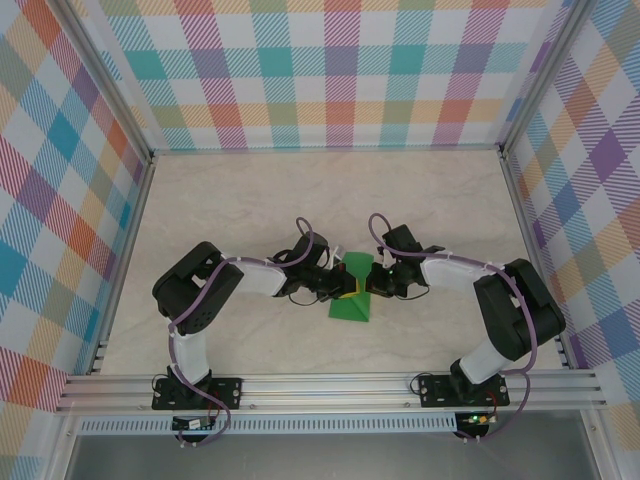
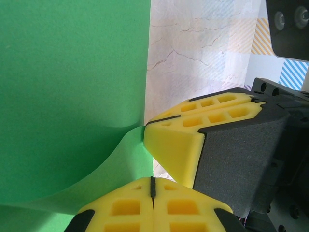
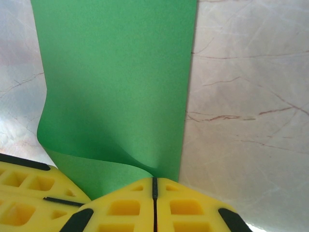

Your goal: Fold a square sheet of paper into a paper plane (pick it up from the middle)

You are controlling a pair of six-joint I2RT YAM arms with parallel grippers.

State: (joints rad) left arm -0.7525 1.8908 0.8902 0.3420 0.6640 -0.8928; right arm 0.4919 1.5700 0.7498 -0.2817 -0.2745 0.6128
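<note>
The square sheet of paper (image 1: 352,305) lies mid-table as a narrow green shape, with both grippers meeting over its middle. My left gripper (image 1: 343,291) comes in from the left with its yellow fingers (image 2: 120,208) pressed together; a raised curl of the green paper (image 2: 72,96) runs under its left finger. My right gripper (image 1: 374,284) comes from the right, tip to tip with the left. Its jaws (image 3: 154,186) are shut where the curled edge of the paper (image 3: 116,82) comes down to the seam. One right fingertip (image 2: 174,150) touches the curl.
Pale marbled tabletop (image 1: 250,200) lies all around the paper, fenced by plaid walls and an aluminium rail (image 1: 330,385) along the near edge. Both arm bases are bolted to that rail, and purple cables loop over the wrists.
</note>
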